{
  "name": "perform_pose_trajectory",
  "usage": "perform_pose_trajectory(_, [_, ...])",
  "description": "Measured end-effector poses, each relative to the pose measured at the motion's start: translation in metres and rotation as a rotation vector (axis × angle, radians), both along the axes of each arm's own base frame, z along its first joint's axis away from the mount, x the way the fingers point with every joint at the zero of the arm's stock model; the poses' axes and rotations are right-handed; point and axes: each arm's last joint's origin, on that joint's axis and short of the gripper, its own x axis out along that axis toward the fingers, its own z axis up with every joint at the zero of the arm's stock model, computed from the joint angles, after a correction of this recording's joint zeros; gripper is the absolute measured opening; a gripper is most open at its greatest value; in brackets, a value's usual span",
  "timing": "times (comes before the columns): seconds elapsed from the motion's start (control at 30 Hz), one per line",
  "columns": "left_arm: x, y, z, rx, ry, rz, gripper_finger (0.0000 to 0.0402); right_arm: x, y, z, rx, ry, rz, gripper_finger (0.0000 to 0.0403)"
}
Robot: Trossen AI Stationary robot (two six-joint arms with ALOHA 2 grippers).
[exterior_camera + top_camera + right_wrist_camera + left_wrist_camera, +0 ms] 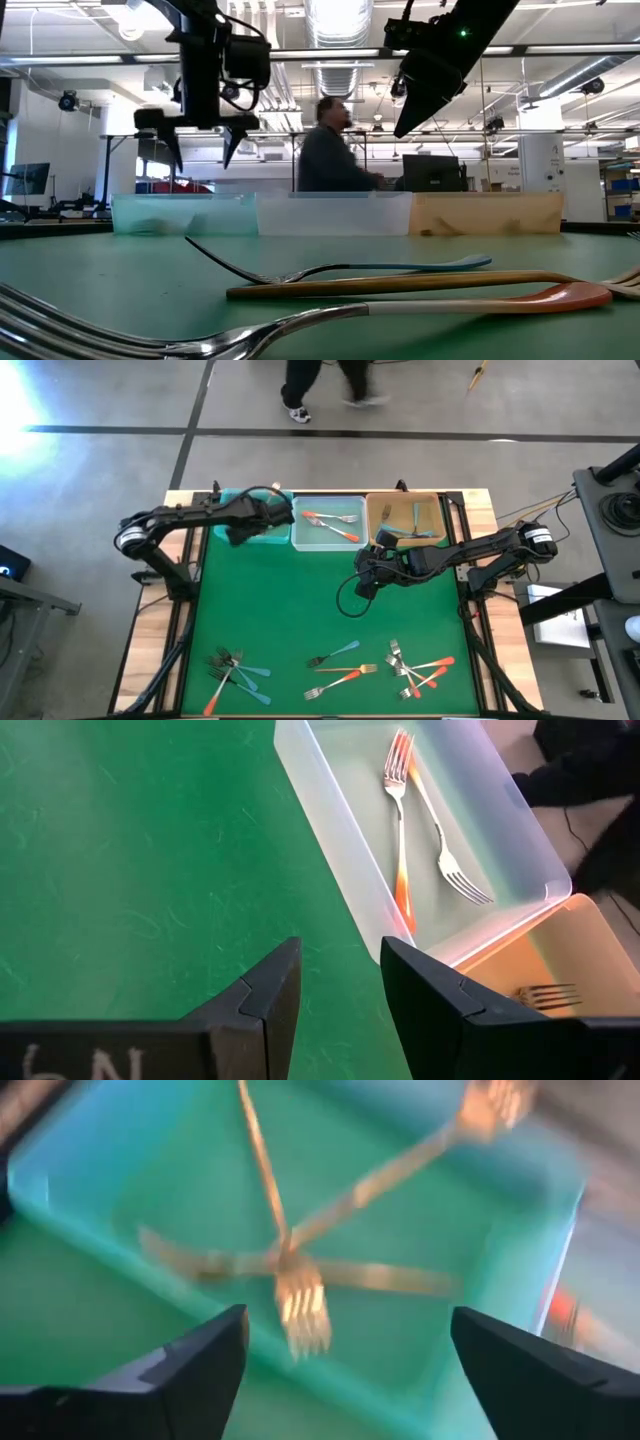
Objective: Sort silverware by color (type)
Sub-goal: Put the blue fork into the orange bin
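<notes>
My left gripper (345,1365) is open and empty above the teal bin (240,532) at the table's far left. Three gold forks (290,1255) lie crossed on that bin's floor. My right gripper (340,982) hovers over the green mat near the clear bin (345,885), its fingers a narrow gap apart, holding nothing. Two orange-handled forks (402,830) lie in the clear bin, and blue-handled forks (412,525) lie in the tan bin (378,510). Loose forks lie flat near the table's near edge: a left cluster (235,672), a middle trio (340,665) and a right cluster (420,665).
The three bins stand side by side along the far edge (335,213). The middle of the green mat (290,600) is bare. A cable loop (348,600) hangs below the right arm. A person (330,150) moves behind the table.
</notes>
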Motion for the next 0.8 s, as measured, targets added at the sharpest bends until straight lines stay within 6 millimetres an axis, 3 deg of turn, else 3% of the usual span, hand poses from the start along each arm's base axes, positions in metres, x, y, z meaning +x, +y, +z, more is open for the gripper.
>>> perform_pose_trajectory(0.2, [0.003,-0.038,0.006,-0.191,0.035,-0.270,0.0332,0.000,0.000,0.000,0.000,0.000,0.000,0.0132])
perform_pose_trajectory(0.33, [0.006,-0.075,0.010,-0.253,0.067,-0.521,0.0315,0.000,0.000,0.000,0.000,0.000,0.000,0.0132])
perform_pose_trajectory(0.47, [0.006,-0.118,0.003,-0.287,0.096,-0.662,0.0310,0.000,0.000,0.000,0.000,0.000,0.000,0.0132])
perform_pose_trajectory(0.63, [-0.006,-0.174,-0.013,-0.303,0.095,-0.662,0.0310,0.000,0.000,0.000,0.000,0.000,0.000,0.0132])
perform_pose_trajectory(0.8, [-0.025,-0.226,-0.017,-0.346,-0.026,-0.444,0.0310,0.000,0.000,0.000,0.000,0.000,0.000,0.0132])
